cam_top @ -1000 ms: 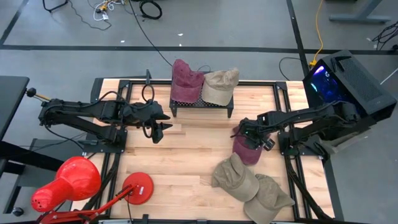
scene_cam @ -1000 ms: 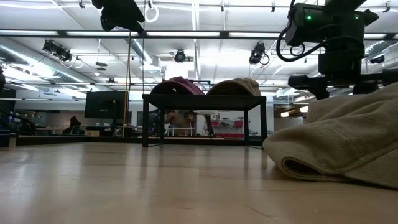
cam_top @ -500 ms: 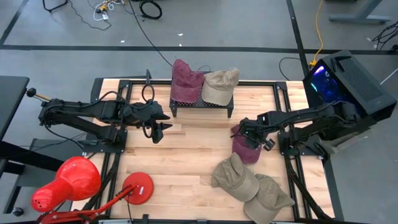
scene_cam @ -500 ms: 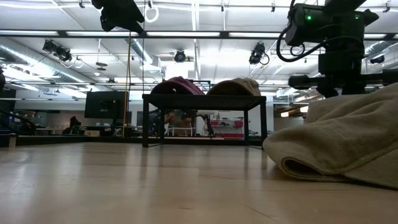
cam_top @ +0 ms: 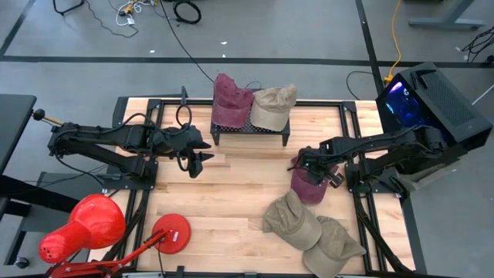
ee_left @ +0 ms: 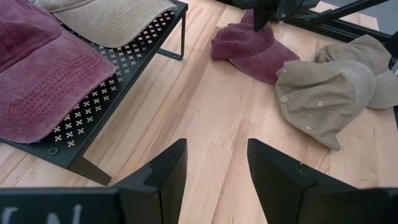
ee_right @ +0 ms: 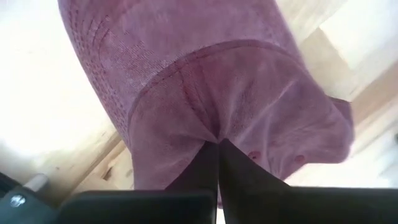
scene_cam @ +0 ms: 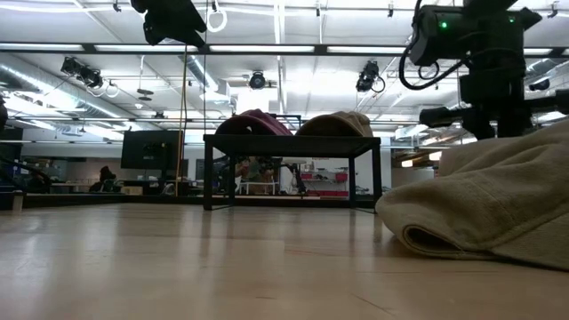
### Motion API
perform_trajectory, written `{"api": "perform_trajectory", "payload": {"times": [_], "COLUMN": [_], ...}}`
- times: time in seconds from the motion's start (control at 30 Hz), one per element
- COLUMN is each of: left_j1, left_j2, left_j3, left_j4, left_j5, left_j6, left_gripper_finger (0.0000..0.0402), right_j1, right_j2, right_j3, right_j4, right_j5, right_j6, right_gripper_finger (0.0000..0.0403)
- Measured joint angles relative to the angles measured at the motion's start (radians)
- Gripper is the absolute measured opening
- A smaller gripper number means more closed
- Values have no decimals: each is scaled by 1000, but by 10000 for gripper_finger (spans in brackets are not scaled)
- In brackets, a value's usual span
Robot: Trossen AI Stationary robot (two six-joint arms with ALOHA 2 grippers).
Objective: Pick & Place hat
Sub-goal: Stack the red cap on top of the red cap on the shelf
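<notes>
A maroon hat (cam_top: pixel 308 185) lies on the wooden table at the right, with my right gripper (cam_top: pixel 302 164) standing over its far end, pointing down and shut on its cloth (ee_right: pixel 214 134). The left wrist view shows the same hat (ee_left: pixel 252 50) under that gripper (ee_left: pixel 261 15). My left gripper (ee_left: pixel 214 168) hangs open above the table's left part (cam_top: pixel 202 152), near the black rack (cam_top: pixel 251 130), touching nothing. A second maroon hat (cam_top: pixel 230 98) and a tan hat (cam_top: pixel 272 106) rest on the rack. My right gripper pinches a fold of the maroon hat's crown cloth (ee_right: pixel 216 138) between its two fingers (ee_right: pixel 233 168), coming from above and pointing down. The cloth puckers toward the fingertips. The rest of the hat lies on the table.
Two tan hats (cam_top: pixel 293 220) (cam_top: pixel 332 245) lie near the front right, close to the held hat. A red lamp (cam_top: pixel 85 224) with its round base (cam_top: pixel 171 232) stands at the front left. Bare wood lies between the rack and the hats.
</notes>
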Motion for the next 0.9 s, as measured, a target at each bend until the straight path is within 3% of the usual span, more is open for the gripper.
{"api": "perform_trajectory", "payload": {"times": [0.2, 0.5, 0.9], "left_j1": [0, 0, 0], "left_j2": [0, 0, 0], "left_j3": [0, 0, 0], "left_j4": [0, 0, 1], "left_j5": [0, 0, 0], "left_j6": [0, 0, 0], "left_gripper_finger": [174, 174, 174], "right_j1": [0, 0, 10], "right_j2": [0, 0, 0], "right_j3": [107, 253, 391], "right_j4": [-56, -130, -158], "right_j5": [5, 94, 111], "right_j6": [4, 7, -34], "right_gripper_finger": [0, 0, 0]}}
